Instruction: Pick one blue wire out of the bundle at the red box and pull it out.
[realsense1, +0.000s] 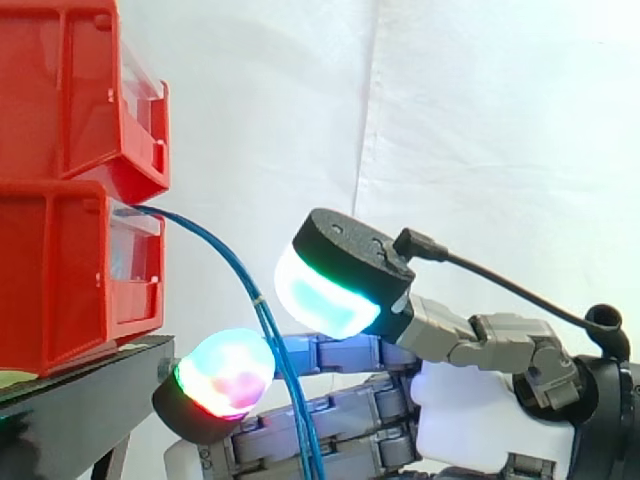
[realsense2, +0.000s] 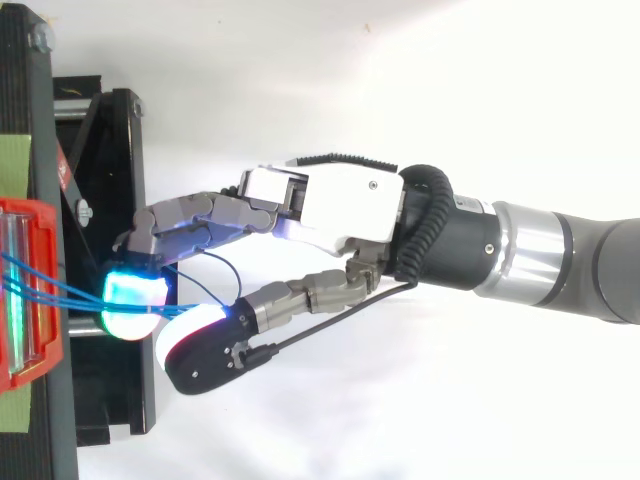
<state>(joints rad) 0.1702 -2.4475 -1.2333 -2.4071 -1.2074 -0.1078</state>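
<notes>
Beside red bins (realsense1: 70, 250), robot hand (realsense2: 340, 205) spread apart, blue wires (realsense1: 272, 340) btwn thumb & fingers.

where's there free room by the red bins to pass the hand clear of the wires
Free: the air in front of the upper red bin, above the thumb pad and the blue wires. Crowded: between the lower red bin and the hand's fingertips, where the wires arc out and hang across the fingers.
</notes>
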